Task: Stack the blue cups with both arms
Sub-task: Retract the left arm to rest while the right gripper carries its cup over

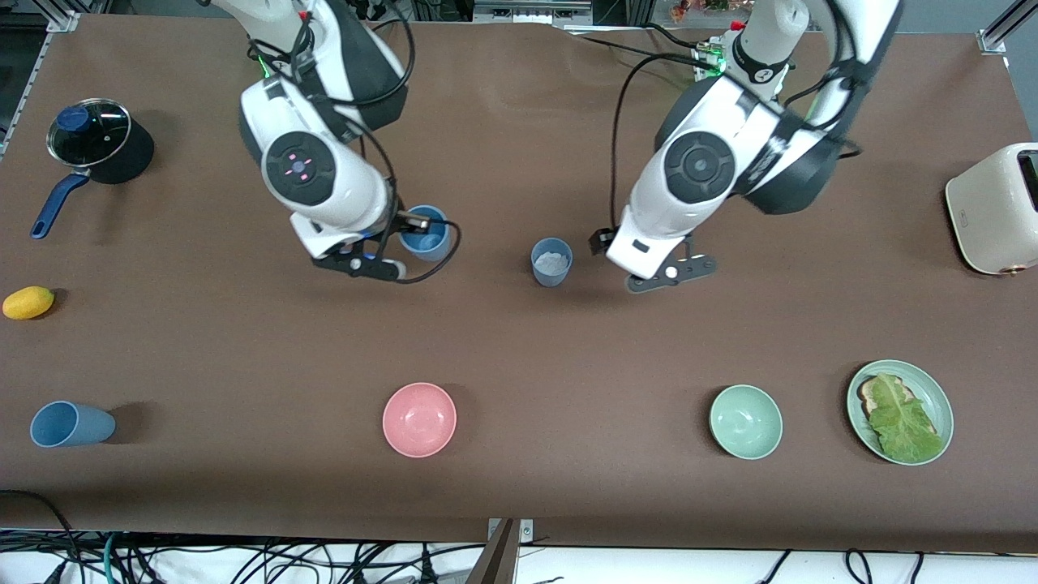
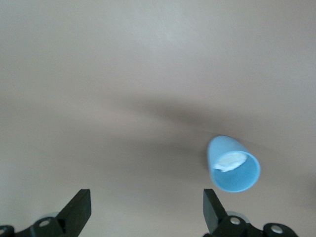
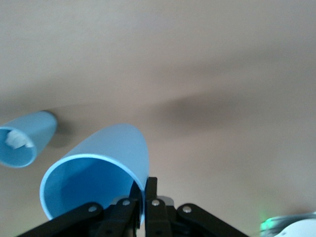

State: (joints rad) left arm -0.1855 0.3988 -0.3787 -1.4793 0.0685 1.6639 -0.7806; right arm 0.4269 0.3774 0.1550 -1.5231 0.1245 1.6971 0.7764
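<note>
Covering the bench is a plain brown mat, with aluminium framing at its corners and loose cables hanging along its edge nearest the front camera. A greyer blue cup stands upright mid-bench with a pale patch inside; take it as the landmark. Just beside it, toward the left arm's end, the left hand hangs with fingers spread wide and nothing between them. Toward the right arm's end, the right hand is clamped on the rim of a mid-blue cup, lifted over the mat. Nearer the camera than the landmark sit a pink bowl and a green bowl. A third blue cup stands upright.
</note>
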